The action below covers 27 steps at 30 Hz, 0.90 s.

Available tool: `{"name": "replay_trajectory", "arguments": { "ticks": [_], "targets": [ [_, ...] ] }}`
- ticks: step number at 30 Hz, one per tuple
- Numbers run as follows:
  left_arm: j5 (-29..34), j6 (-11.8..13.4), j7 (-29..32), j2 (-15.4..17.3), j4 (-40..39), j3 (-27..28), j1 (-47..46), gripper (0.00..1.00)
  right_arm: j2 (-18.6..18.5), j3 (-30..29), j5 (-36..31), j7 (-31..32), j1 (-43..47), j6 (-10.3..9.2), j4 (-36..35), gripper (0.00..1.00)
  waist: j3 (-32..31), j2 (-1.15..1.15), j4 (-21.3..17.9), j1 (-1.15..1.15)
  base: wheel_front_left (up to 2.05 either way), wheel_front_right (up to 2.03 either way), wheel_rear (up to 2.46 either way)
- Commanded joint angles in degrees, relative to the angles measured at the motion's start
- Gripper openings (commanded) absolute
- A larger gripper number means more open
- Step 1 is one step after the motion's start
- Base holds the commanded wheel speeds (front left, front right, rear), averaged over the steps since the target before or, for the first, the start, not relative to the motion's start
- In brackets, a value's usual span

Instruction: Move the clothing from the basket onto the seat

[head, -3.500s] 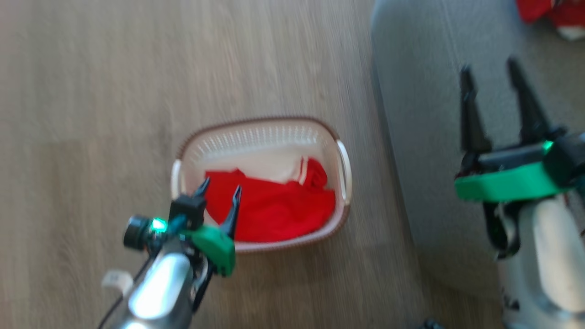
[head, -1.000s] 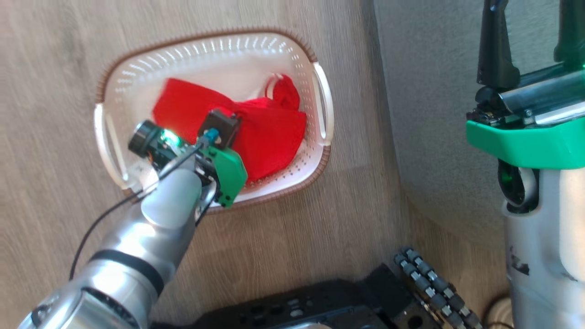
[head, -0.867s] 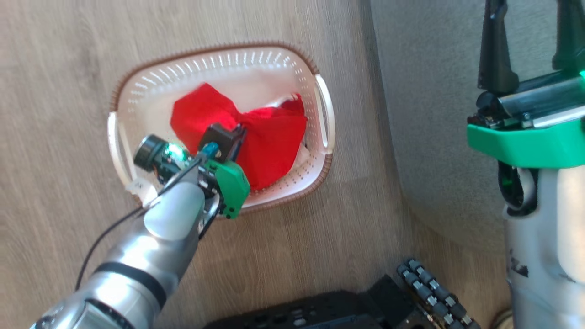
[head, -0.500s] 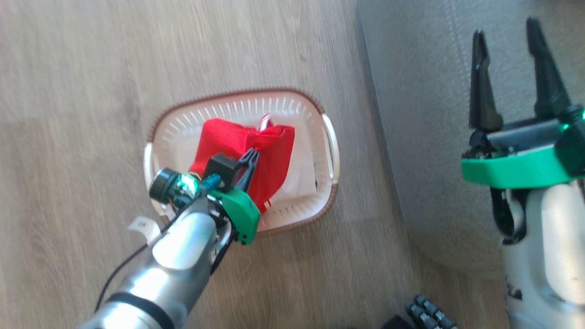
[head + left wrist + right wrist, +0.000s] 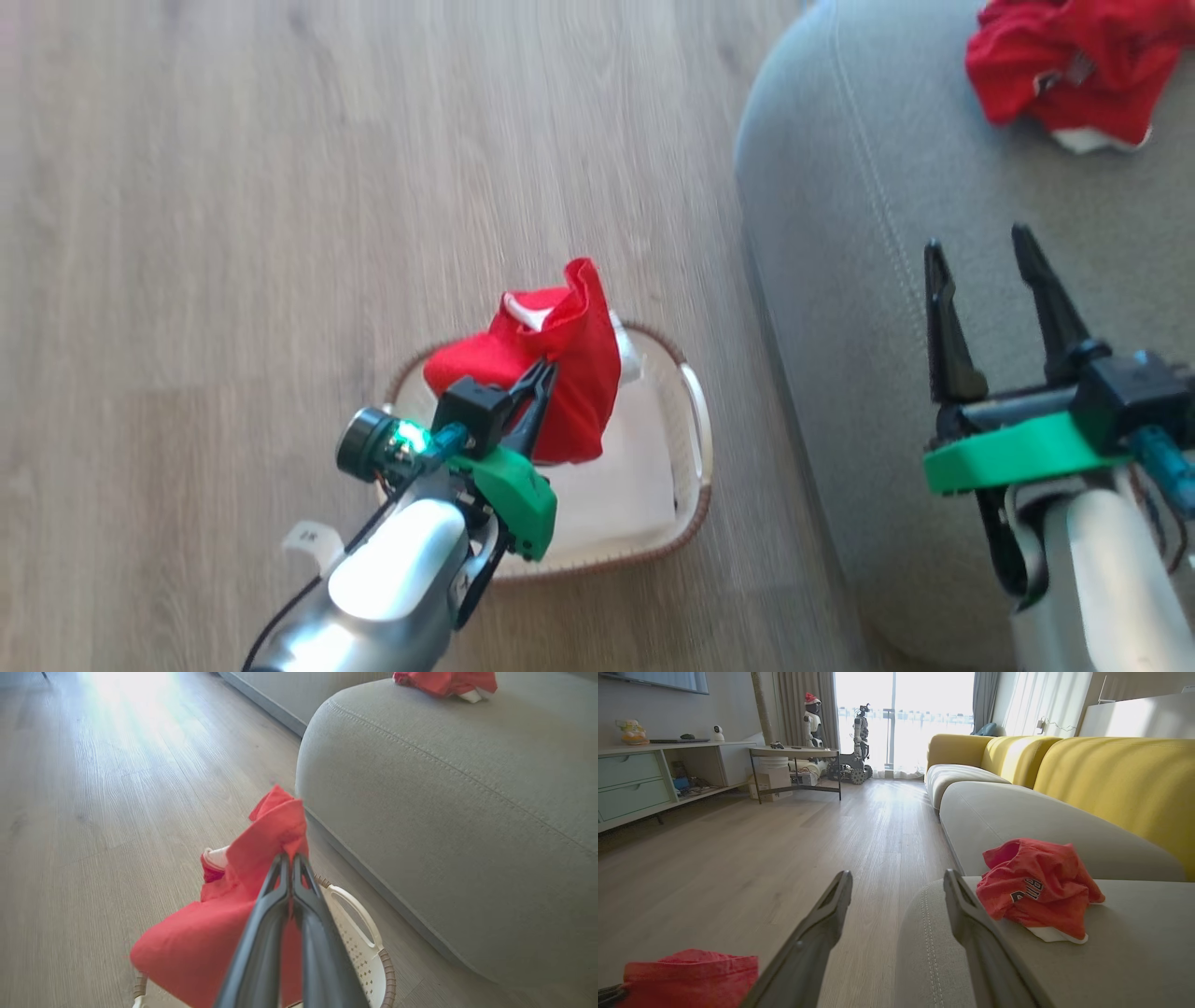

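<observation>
My left gripper [image 5: 544, 371] [image 5: 289, 858] is shut on a red garment with white trim [image 5: 560, 373] [image 5: 224, 933], which hangs lifted above the white basket with a brown rim [image 5: 695, 448] [image 5: 364, 947] on the floor. A corner of that garment [image 5: 691, 975] also shows in the right wrist view. Another crumpled red garment with black numerals [image 5: 1074, 70] [image 5: 1036, 886] [image 5: 444, 681] lies on the grey seat [image 5: 859, 280] [image 5: 444, 812] [image 5: 1111, 961]. My right gripper [image 5: 976, 245] [image 5: 896, 882] is open and empty above the seat's left edge.
Wooden floor [image 5: 233, 187] spreads left of the seat. Yellow sofa backs [image 5: 1111, 774] stand behind the grey cushions. Far off are a low cabinet [image 5: 644, 779], a small table [image 5: 798, 765] and two standing robots [image 5: 859, 732] by the window.
My left gripper closed on the red garment in the basket and raised it out. The head camera has tilted up, bringing the garment on the seat into view.
</observation>
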Motion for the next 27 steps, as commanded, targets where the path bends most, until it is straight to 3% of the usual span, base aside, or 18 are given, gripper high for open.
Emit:
{"name": "replay_trajectory", "arguments": {
  "ticks": [1,7,14,27],
  "targets": [
    [-0.4,0.4,-0.7,1.7,-3.0,2.2,0.4,0.0,0.1,1.5,-0.1,-0.4,1.4,-0.02,-0.8,1.0,-5.9,-0.01,1.5,0.0,0.0,0.0,0.0],
    [-0.9,0.8,0.0,3.9,-7.3,2.6,1.5,0.0,0.1,3.0,-0.3,-0.4,5.8,-0.02,2.3,1.0,-13.2,-0.01,2.8,0.0,0.0,0.0,0.0],
    [-1.0,1.7,3.3,6.8,-13.1,3.3,-0.2,0.0,0.1,5.0,0.6,-0.4,8.1,-0.02,3.6,1.0,-17.4,-0.01,4.1,0.0,0.0,0.0,0.0],
    [-1.4,2.5,11.3,9.3,-23.4,3.5,-5.5,0.0,0.1,14.7,2.0,-0.4,6.8,-0.02,8.4,1.0,-21.3,-0.01,5.9,0.0,0.0,0.0,0.0]
  ]
}}
